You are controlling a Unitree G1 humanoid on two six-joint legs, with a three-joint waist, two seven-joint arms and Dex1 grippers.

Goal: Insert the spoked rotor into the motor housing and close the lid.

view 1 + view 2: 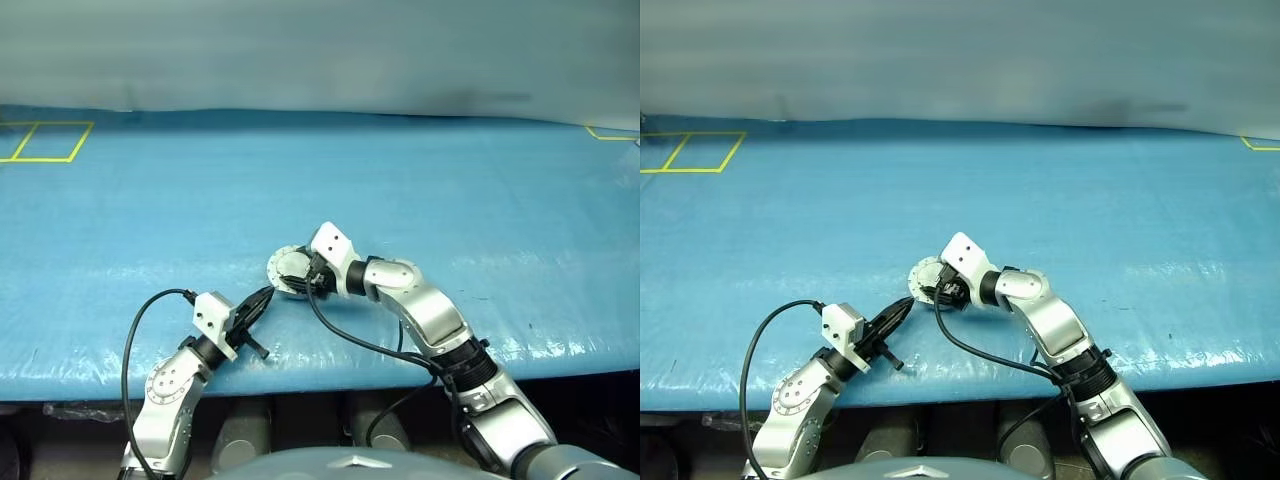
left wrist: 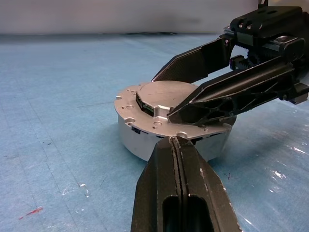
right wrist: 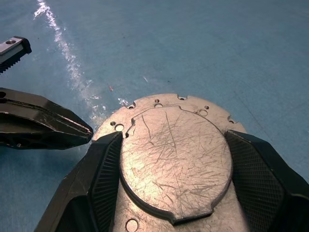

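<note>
Right claw: spread wide, its two black fingers set either side of the raised round centre of the lid, the ribbed pads close against that disc's edge at about 9 and 3 o'clock in its own wrist view. Whether they press on it I cannot tell.
Left claw: pressed together, the two black fingers shut into one thin wedge with nothing between them. Its tip sits right at the rim of the lid's flange, at about 7 o'clock of the housing in the head views.
Lid: flat grey metal, lying down on top of the housing. A thin round flange with small drilled holes and notches along its edge carries a raised disc with a stepped outline, its face heavily scratched and dully shiny.
Motor housing: short round puck with a smooth, pale, matt metal side wall, standing flat on the desk under the lid. The flange overhangs the wall slightly.
Desk: covered in a blue sheet with a faint woven grain, glossy in streaks, marked with yellow tape outlines at the far corners.
Placing: the housing stands near the desk's front edge, roughly in the middle, with the right claw coming over it from 3 o'clock and the left claw reaching up from 7 o'clock.
Cables: black, looping off both wrists.
</note>
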